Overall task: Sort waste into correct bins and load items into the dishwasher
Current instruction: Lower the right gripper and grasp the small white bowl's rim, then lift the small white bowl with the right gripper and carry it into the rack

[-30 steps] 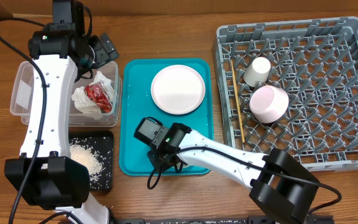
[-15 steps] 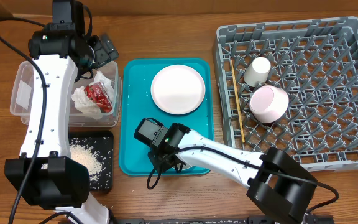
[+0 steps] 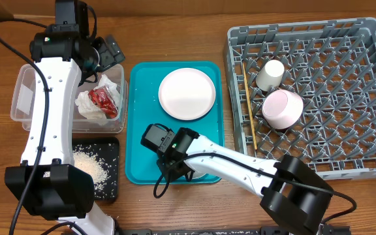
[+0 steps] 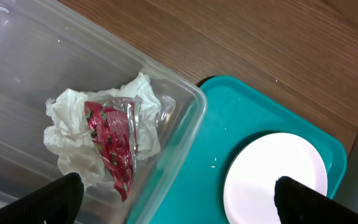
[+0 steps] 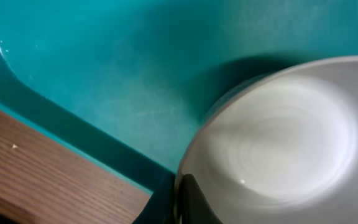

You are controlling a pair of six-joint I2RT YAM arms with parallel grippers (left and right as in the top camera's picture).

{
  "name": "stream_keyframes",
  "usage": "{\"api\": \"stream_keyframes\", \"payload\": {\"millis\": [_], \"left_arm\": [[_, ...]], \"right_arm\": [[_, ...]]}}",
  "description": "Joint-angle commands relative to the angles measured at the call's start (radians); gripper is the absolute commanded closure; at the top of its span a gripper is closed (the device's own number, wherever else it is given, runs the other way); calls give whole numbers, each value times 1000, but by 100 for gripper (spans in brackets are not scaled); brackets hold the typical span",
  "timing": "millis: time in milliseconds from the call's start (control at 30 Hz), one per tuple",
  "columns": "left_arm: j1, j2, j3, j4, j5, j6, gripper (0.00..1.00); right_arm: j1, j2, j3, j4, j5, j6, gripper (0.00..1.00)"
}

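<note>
My left gripper (image 4: 179,199) is open and empty, above the clear tub (image 3: 25,98) at its edge by the teal tray. The tub holds the crumpled napkin (image 4: 67,124) and the red wrapper (image 4: 110,137). The pink plate (image 3: 187,93) lies on the teal tray (image 3: 142,117). My right gripper (image 5: 188,199) is low at the tray's front edge, with one finger inside the rim of a white bowl (image 5: 278,143). The arm hides this bowl from overhead. The grey rack (image 3: 344,98) holds the cream cup (image 3: 271,74), a pink bowl (image 3: 281,108) and the chopsticks (image 3: 249,111).
The black tray (image 3: 113,183) with the rice-like crumbs (image 3: 89,166) sits in front of the tub. The left arm reaches over the tub and the black tray. The right arm lies across the table in front of the rack.
</note>
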Motion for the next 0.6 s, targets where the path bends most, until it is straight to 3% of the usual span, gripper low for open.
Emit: {"api": "stream_keyframes", "payload": {"millis": [0,367,567], "left_arm": [[-6,-14,14,4,4,12,0],[-6,-14,14,4,4,12,0],[-6,-14,14,4,4,11,0]], "right_arm": [[2,-8,72,-31,-20,-28,96],[-113,-140,178,-106,-63,-162,96],[-251,-214,178,-123,-340,-286,96]]}}
